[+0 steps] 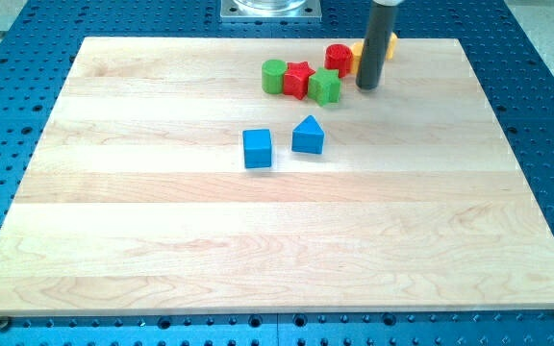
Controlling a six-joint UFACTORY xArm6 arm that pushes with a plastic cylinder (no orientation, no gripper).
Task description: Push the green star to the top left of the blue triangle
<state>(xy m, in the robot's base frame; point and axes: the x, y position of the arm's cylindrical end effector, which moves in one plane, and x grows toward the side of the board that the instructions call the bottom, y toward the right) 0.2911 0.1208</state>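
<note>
Counting in the camera view, I see two blue blocks, a blue cube (257,149) and blue triangle (308,135); two green, a green cylinder (274,76) and green star (324,86); two red, a red star (298,79) and red cylinder (339,59); and one yellow block (358,53), half hidden, shape unclear. The green star sits above the triangle toward the view's top, touching the red star. My tip (367,87), a bare rod with no claw, stands just right of the green star.

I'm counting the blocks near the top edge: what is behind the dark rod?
A yellow block sits behind the rod, showing on both sides. Its middle is covered, so its shape cannot be told. My tip is right of the red cylinder.
</note>
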